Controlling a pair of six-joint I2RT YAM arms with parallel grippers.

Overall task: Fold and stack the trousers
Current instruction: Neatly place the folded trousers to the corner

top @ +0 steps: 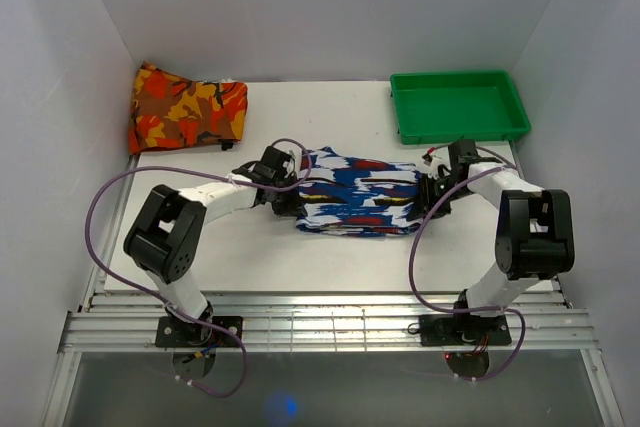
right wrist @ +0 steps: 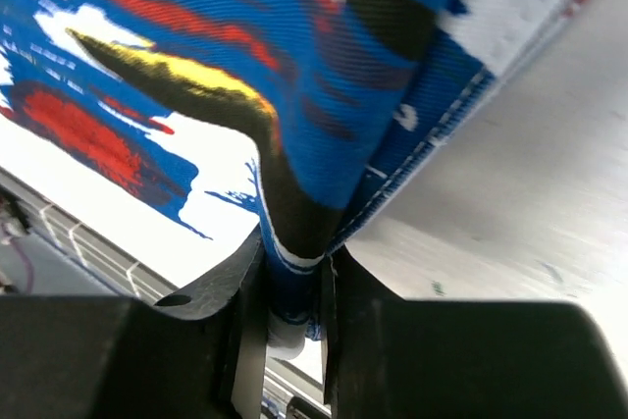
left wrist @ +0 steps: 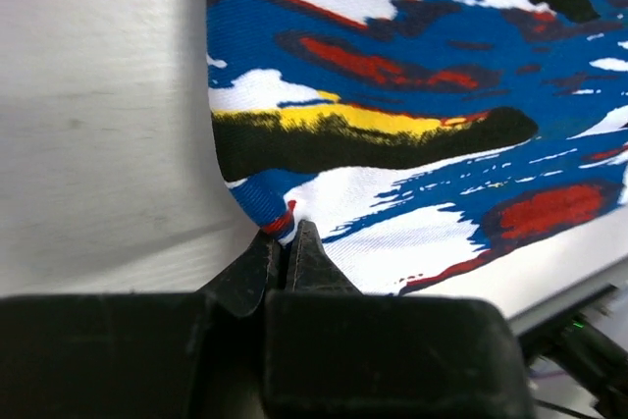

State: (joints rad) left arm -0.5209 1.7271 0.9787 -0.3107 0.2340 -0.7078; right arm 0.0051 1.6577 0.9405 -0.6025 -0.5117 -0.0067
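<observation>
The trousers [top: 358,192], printed in blue, white and black with red and yellow patches, lie folded in a flat bundle at the middle of the white table [top: 250,257]. My left gripper [top: 287,197] sits at the bundle's left edge, shut on a thin corner of the trousers [left wrist: 392,95], its fingers [left wrist: 312,260] pressed together. At the bundle's right edge my right gripper [top: 428,194] is shut on a thick fold of the trousers [right wrist: 294,95], which fills the space between its fingers [right wrist: 339,291].
A folded orange, red and yellow patterned cloth [top: 187,107] lies at the back left corner. A green tray [top: 459,105] stands at the back right. White walls close in the table on three sides. Purple cables [top: 110,197] loop beside each arm.
</observation>
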